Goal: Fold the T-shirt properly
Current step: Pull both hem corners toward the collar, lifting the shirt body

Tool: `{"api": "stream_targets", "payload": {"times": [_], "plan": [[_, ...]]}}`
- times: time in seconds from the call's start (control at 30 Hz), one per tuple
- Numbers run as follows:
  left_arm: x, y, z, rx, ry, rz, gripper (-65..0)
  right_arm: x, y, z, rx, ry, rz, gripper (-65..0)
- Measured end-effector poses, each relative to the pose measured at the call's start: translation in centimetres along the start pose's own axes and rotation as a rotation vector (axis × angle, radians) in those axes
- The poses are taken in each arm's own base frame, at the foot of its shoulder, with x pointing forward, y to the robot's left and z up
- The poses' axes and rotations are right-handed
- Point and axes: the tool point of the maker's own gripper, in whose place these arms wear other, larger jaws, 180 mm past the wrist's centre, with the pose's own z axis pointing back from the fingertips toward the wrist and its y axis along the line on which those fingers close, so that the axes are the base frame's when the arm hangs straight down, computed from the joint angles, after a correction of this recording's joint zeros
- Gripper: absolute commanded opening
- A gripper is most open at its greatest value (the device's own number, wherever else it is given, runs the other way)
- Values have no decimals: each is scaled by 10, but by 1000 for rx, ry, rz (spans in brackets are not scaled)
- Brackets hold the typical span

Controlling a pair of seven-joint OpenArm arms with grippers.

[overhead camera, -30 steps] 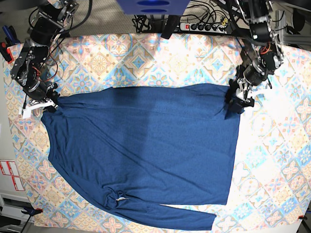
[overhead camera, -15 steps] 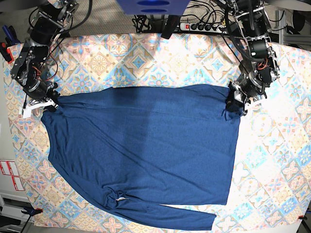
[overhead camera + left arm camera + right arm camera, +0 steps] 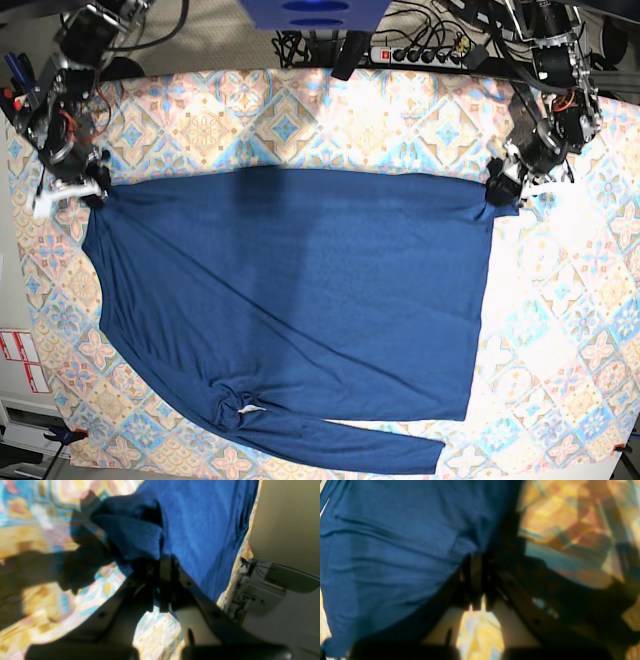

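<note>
Base view shows the shirt (image 3: pixel 290 300) spread flat on the tablecloth (image 3: pixel 560 330), covering most of the middle of the table. Its upper edge runs nearly straight across between the two arms. One long sleeve lies along the lower edge, pointing toward the lower right. A small pale patch shows in the fabric near the lower left.

The left gripper (image 3: pixel 503 188) sits at the upper right corner of the shirt in this view. Left wrist view confirms that its jaws are pressed together on a bunched fold of blue fabric (image 3: pixel 130 535), which rises from the jaw tips; the rest of the cloth extends away beyond it.

The right gripper (image 3: pixel 95 188) sits at the upper left corner of the shirt in the base view. Right wrist view shows its jaws (image 3: pixel 480 580) drawn together at the edge of the blue fabric, with the cloth clamped between them; the picture is blurred, so the exact fold cannot be made out.

Dark gear with cables lies beyond the left edge of the tablecloth.
</note>
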Motion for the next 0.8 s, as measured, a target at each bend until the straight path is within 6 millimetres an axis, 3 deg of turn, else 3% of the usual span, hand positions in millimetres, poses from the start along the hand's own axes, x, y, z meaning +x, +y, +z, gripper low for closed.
{"api": "stream_targets", "payload": {"times": [0.17,0.47,0.7,0.8], "plan": [[-13,15,18,41,27,-30,-650,-22,-12,15,16,24,-65,-647],[-13,5,26,21,17,-67,-650,-15,-14,21,33,1,-93,-647],[8,-37,9,-76,-26,-89,-650,1,-3,14,58,-30,-89,-647],[11,-46,6,-98,-39,-83,-650,6,1,11,68,-40,-88,-647]]}}
